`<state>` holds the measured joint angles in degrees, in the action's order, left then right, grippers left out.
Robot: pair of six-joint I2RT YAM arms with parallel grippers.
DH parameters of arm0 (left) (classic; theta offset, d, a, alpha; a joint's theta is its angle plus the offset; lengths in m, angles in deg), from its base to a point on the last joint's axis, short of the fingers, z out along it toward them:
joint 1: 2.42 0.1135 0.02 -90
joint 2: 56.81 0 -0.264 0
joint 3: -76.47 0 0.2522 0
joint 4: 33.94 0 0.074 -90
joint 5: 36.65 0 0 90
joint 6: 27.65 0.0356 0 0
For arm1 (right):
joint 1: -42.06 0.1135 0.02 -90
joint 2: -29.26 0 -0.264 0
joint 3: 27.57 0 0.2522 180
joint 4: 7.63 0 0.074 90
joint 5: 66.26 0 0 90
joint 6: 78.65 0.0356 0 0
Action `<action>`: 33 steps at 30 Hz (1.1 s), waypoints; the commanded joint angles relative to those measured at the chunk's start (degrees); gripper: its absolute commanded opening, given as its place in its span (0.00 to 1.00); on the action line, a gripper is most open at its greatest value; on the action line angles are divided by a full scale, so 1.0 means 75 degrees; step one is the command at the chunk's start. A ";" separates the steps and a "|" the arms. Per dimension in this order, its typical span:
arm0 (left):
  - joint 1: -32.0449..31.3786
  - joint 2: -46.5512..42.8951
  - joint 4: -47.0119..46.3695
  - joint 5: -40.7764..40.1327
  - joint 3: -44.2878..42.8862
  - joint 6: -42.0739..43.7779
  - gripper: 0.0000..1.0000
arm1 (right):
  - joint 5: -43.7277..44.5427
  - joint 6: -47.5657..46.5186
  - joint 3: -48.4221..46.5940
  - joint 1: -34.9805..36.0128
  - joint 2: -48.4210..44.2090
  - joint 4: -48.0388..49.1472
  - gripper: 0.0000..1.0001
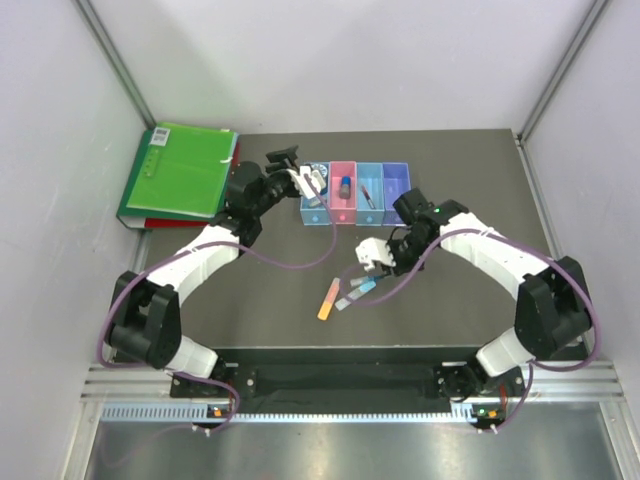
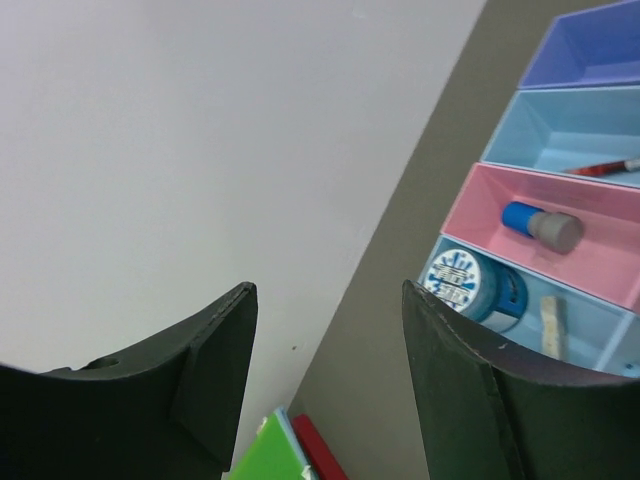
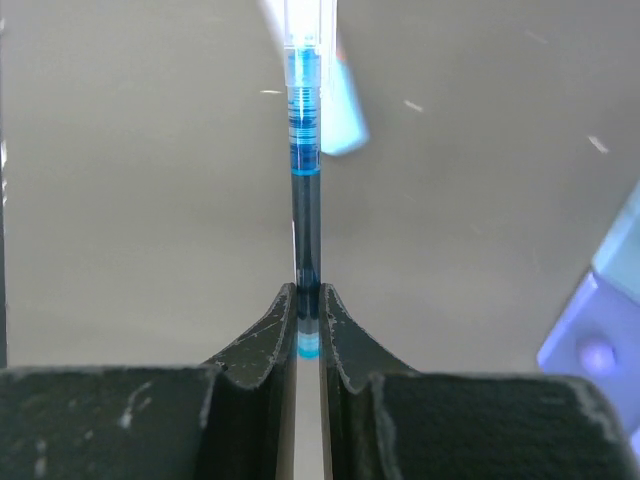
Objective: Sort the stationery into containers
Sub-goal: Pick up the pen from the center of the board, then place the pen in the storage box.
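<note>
Between the pinched fingertips of the right gripper (image 3: 306,303) sits the thin blue pen (image 3: 305,200), gripped close to one end and running straight out toward 12 o'clock; it looks light, stiff and slick-barrelled, so a hold this near the end will likely let it swivel, and a grip nearer mid-barrel would carry it more surely. Its far end is cut off at the frame's top edge; whether it touches the table (image 1: 260,320) cannot be made out, and the shape behind it is a blur. Seen from overhead, the orange-pink flat stick (image 1: 327,299) and grey flat stick (image 1: 350,298) lie at 7 o'clock of that claw; the bins (image 1: 397,190) stand at 12 o'clock; the left gripper (image 2: 328,300) hangs wide and empty beside the leftmost bin.
</note>
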<state>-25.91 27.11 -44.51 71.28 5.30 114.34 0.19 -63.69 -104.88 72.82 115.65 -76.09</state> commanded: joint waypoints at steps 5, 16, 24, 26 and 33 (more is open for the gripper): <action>0.0038 -0.0466 -0.1524 -0.1242 0.0330 -0.0369 0.64 | -0.1124 0.2445 -0.1673 -0.1136 0.0446 0.0296 0.00; 0.0038 -0.0795 -0.1326 -0.1430 0.0494 -0.0346 0.64 | -0.1804 0.6206 -0.3889 -0.1664 0.2002 0.2121 0.00; 0.0038 -0.0877 -0.1208 -0.1559 0.0541 -0.0252 0.64 | -0.1408 0.9512 -0.4254 -0.1910 0.2672 0.4315 0.00; 0.0038 -0.0877 -0.1173 -0.1559 0.0541 -0.0194 0.64 | -0.1254 0.9957 -0.4055 -0.1922 0.2719 0.4770 0.00; 0.0026 -0.0842 -0.1033 -0.1583 0.0483 -0.0135 0.64 | -0.1184 1.1142 -0.3235 -0.1922 0.3035 0.5756 0.00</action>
<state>-25.80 23.15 -51.40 60.07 8.98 113.29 -9.07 11.93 -131.61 58.49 136.81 -40.72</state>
